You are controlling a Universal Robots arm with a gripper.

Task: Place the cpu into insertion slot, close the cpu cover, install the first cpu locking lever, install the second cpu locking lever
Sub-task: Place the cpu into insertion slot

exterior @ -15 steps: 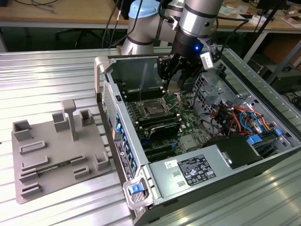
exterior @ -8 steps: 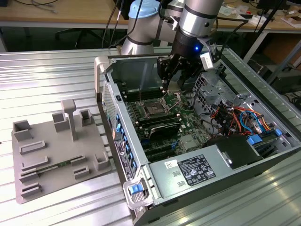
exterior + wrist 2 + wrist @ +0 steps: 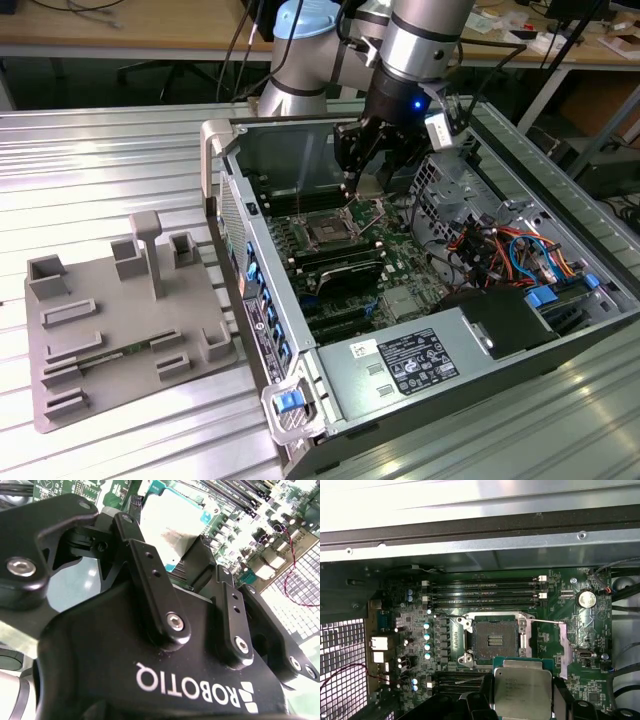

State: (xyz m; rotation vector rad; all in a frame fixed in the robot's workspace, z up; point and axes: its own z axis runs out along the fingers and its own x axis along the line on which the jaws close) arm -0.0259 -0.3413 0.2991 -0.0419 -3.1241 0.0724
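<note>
Black pincer [image 3: 523, 707] pinches the silver-topped square cpu [image 3: 522, 687] flat near the open dark square insertion slot [image 3: 494, 639], likely for level seating.

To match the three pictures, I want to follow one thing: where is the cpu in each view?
Exterior view: the cpu just beyond the insertion slot.
First wrist view: gripped by the hand, beside the slot.
Second wrist view: the pale square past the hand.
Shared landmark: the long black RAM slots.
</note>
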